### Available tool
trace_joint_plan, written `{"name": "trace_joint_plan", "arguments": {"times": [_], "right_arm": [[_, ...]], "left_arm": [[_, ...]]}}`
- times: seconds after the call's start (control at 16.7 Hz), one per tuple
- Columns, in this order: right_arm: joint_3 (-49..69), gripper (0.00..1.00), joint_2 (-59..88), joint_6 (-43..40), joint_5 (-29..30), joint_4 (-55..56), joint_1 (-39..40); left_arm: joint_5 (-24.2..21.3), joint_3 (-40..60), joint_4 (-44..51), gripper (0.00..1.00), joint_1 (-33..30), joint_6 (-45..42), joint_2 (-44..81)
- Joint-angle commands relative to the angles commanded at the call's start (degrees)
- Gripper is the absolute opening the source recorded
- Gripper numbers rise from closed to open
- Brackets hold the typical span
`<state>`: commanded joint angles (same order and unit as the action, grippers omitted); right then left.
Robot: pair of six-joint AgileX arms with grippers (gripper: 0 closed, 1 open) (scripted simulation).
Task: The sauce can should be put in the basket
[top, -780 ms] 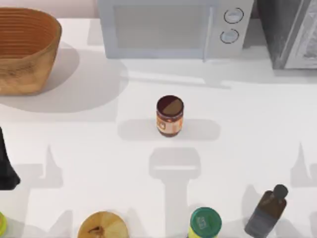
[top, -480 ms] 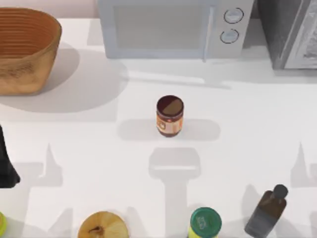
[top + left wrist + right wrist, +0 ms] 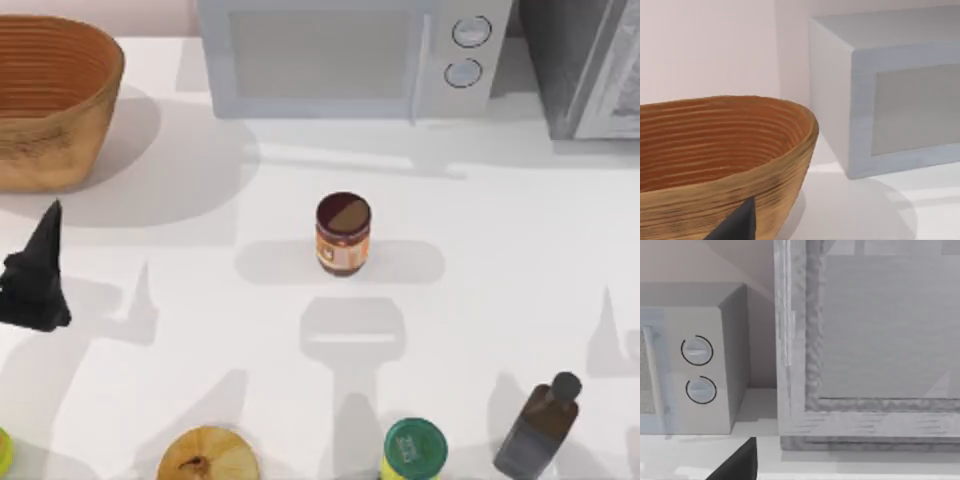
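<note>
Small upright sauce can (image 3: 343, 234), dark brown top, orange-brown label, stood mid-bench on white bench (image 3: 500, 250), in front of grey microwave (image 3: 350, 55). Large oval orange-brown wicker basket (image 3: 50, 100) sat at far left corner, well apart from can. Left gripper (image 3: 38, 270) hovered at left edge, just in front of basket; fingers' spread: cannot tell. Right gripper (image 3: 737, 465) faced microwave; fingers unreadable.

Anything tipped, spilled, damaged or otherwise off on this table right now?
Nothing stands out. The sauce can stands upright mid-table with its lid on, the basket sits upright at the far left, and the dark bottle and green-lidded jar are upright too. No spills. The left gripper is at the left edge.
</note>
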<state>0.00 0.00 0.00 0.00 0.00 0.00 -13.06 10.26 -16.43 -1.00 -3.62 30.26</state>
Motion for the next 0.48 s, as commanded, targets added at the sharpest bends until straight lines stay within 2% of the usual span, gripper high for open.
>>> {"name": "trace_joint_plan", "arguments": {"times": [0.48], "right_arm": [[0.0,1.0,0.0,0.0,0.0,0.0,0.0]], "left_arm": [[-17.65,12.0,-18.6,1.0,-4.78,-1.53,31.78]]}}
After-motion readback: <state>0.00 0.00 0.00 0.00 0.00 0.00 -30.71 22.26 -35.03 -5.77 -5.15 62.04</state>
